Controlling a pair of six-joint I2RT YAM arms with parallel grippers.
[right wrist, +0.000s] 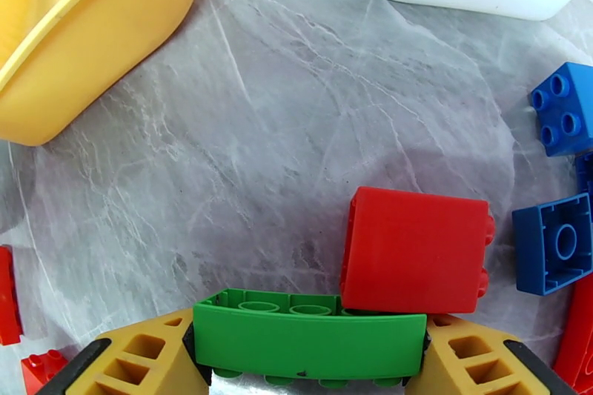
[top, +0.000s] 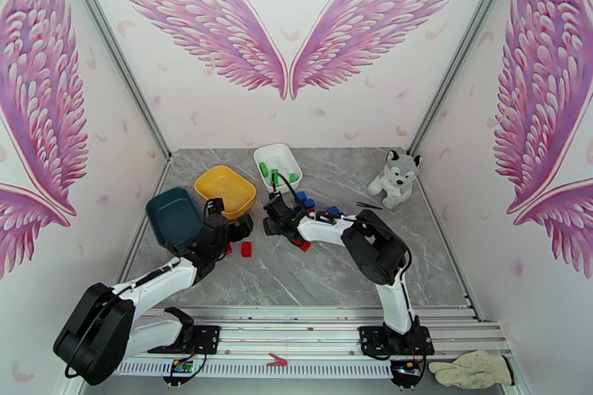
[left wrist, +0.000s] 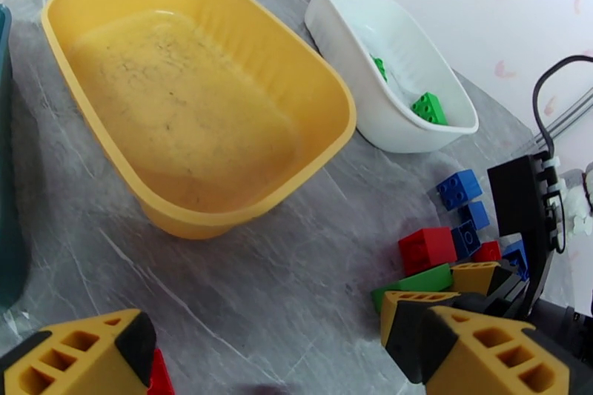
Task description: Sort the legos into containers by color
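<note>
My right gripper (right wrist: 307, 359) is shut on a long green lego (right wrist: 307, 333) lying on the table, one yellow finger at each end. A red lego (right wrist: 415, 248) leans against it, with blue legos (right wrist: 552, 244) to the right. From above, this gripper (top: 276, 224) sits in front of the white dish (top: 267, 159), which holds green legos (top: 278, 176). My left gripper (left wrist: 282, 359) is open, nothing between its fingers, just in front of the empty yellow dish (left wrist: 185, 107). The teal dish (top: 174, 218) lies to its left. Loose red legos (top: 246, 248) lie between the arms.
A plush husky (top: 394, 178) sits at the back right of the table. More blue legos (top: 333, 210) lie right of the right gripper. A work glove (top: 471, 370) rests off the table near the front rail. Pink-winged walls close in three sides.
</note>
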